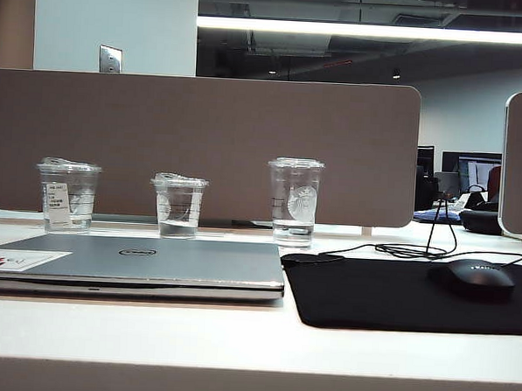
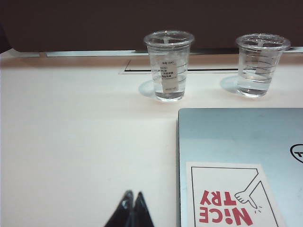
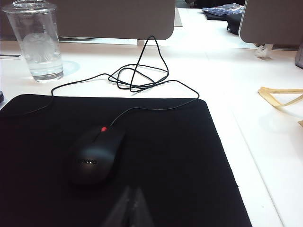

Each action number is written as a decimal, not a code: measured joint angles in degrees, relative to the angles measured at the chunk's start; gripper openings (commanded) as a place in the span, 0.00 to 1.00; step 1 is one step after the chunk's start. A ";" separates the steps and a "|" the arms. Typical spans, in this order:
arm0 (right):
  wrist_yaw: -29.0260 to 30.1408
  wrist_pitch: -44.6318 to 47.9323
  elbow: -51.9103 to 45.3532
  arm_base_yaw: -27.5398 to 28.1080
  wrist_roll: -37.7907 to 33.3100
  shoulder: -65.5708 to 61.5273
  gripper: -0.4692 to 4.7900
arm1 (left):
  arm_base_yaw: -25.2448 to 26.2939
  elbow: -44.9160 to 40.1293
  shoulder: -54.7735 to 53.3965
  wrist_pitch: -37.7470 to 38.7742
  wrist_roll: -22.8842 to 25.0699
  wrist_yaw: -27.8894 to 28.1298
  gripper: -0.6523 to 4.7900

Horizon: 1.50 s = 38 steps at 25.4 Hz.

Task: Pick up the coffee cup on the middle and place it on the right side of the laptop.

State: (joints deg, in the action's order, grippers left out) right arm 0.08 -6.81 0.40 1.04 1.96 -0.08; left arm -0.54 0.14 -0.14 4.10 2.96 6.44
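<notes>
The coffee cup (image 1: pixel 178 205) should be gripped below its lid; both the left gripper (image 2: pixel 132 210) and right gripper (image 3: pixel 130 208) are pressed together, near the laptop (image 1: pixel 144 261) and mouse (image 3: pixel 94 156).

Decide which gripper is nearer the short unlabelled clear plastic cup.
Left. The left gripper sits before the laptop's stickered corner, cup beyond; the right gripper hovers over the black mousepad.

The short, wide clear plastic coffee cup (image 1: pixel 179 206) with thin dark lines looks glossy and see-through, as do the labelled clear plastic cup (image 2: pixel 168 65), which bears a paper sticker, and the taller clear plastic cup (image 3: pixel 38 41). The slim silver-grey laptop (image 1: pixel 152 260) has a smooth, brushed metallic lid. The black mouse mat (image 3: pixel 180 156) looks matt and cloth-like; the black plastic mouse (image 3: pixel 94 155) has a dull sheen. The white table (image 2: pixel 71 137) is smooth.
</notes>
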 measured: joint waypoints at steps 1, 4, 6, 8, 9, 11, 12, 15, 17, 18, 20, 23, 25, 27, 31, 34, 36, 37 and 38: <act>0.00 0.00 0.00 0.00 0.00 0.00 0.08 | -0.02 0.00 0.00 0.00 0.00 0.00 0.11; 0.00 0.00 0.00 0.00 0.00 0.00 0.08 | -0.02 0.00 0.00 0.00 0.00 0.00 0.11; 0.00 0.00 0.00 0.00 0.00 0.00 0.08 | 0.00 0.00 0.00 0.00 -0.07 -0.11 0.11; 0.00 0.00 0.00 0.00 0.00 0.00 0.08 | 0.00 0.00 0.00 0.00 -0.11 -0.33 0.11; 0.00 0.00 0.00 0.00 0.00 0.00 0.08 | 0.00 0.00 0.00 0.00 -0.13 -0.50 0.11; 0.00 0.00 0.00 0.00 0.00 0.00 0.08 | 0.00 0.00 0.00 0.00 -0.24 -1.14 0.11; 0.00 0.00 0.00 0.00 0.00 0.00 0.08 | 0.00 0.00 0.00 0.00 -0.59 -1.66 0.11; 0.00 0.15 0.02 0.00 -0.20 0.00 0.08 | 0.00 1.18 -0.07 1.01 -2.62 -2.38 0.11; 0.00 3.10 0.15 0.00 -4.83 0.00 0.08 | 0.00 4.68 -0.07 1.29 -4.26 -2.43 0.11; -0.04 4.74 1.11 0.00 -8.66 0.00 0.08 | 0.00 7.67 -0.02 0.87 -4.72 -3.15 0.11; -0.02 6.21 3.80 0.00 -11.87 -0.02 0.08 | 0.00 11.04 -0.20 0.96 -4.79 -4.46 0.11; -0.02 6.64 7.80 -0.02 -13.55 -0.57 0.08 | 0.00 16.74 -2.05 0.90 -4.79 -4.98 0.11; 0.00 3.19 15.19 -0.04 -13.14 -4.22 0.08 | 0.00 22.82 -7.04 1.81 -4.79 -5.01 0.11; 0.00 2.43 19.21 -0.04 -11.28 -7.19 0.08 | 0.00 25.24 -10.99 2.32 -4.79 -5.57 0.11; -0.07 1.77 26.62 -0.04 -3.72 -15.67 0.08 | 0.00 30.10 -20.33 2.58 -4.02 -6.01 0.11; -0.07 1.88 31.43 -0.04 0.28 -22.84 0.08 | 0.00 34.56 -29.29 2.36 -3.50 -6.80 0.11; 0.02 1.73 34.40 -0.07 2.08 -28.22 0.08 | 0.00 37.97 -37.00 2.16 -3.21 -10.34 0.37; 0.11 1.55 35.95 -0.07 2.34 -30.73 0.08 | 0.00 39.26 -39.74 2.56 -3.21 -12.72 0.51; 0.42 1.55 37.29 -0.09 2.43 -32.83 0.08 | 0.00 40.13 -41.44 2.84 -3.17 -14.29 0.63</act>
State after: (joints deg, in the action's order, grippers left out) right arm 0.49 -5.26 37.69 0.95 4.38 -32.91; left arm -0.54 40.27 -41.58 6.94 -0.21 -7.86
